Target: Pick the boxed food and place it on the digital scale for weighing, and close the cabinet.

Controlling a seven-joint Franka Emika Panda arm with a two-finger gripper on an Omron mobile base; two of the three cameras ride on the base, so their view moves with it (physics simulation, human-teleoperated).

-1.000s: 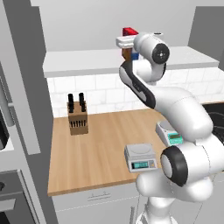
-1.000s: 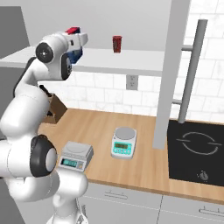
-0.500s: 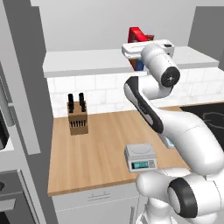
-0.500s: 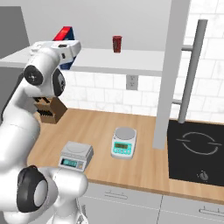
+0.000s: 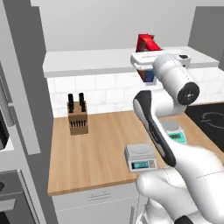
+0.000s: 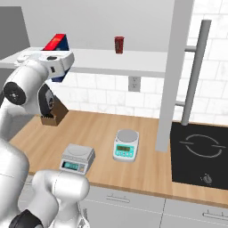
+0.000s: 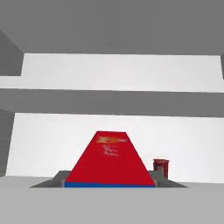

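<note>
Left base view: my fingers [image 5: 146,65] are clamped on the box [image 5: 147,43], which sits tilted at the front edge of the open cabinet shelf [image 5: 87,61], above the tabletop [image 5: 100,148]. The scale [image 5: 140,156] I want is the grey square one near the tabletop's front edge; the round-pan scale [image 5: 174,131] stands just behind and to its right, half hidden by my arm. Knife block [image 5: 77,117] is well off to the side, no concern. Right base view: box [image 6: 57,43] pokes up red and blue over my hand, fingers [image 6: 60,71] closed on it; the can [image 6: 119,44] stands apart further along the shelf. Square scale [image 6: 77,157] is below and near me, round one [image 6: 125,144] beside it, cabinet door [image 6: 176,75] hangs open with its bar handle [image 6: 194,75]. Hand view: red box face [image 7: 110,162] runs away from me between my fingers [image 7: 110,185], can [image 7: 160,167] further back, off to its right. My judgement: pull the box straight back clear of the shelf lip before dropping, level it, then come down centred on the square platform, not the round pan. Grip looks low on the box, so keep it slow to avoid swing. Door comes after.
</note>
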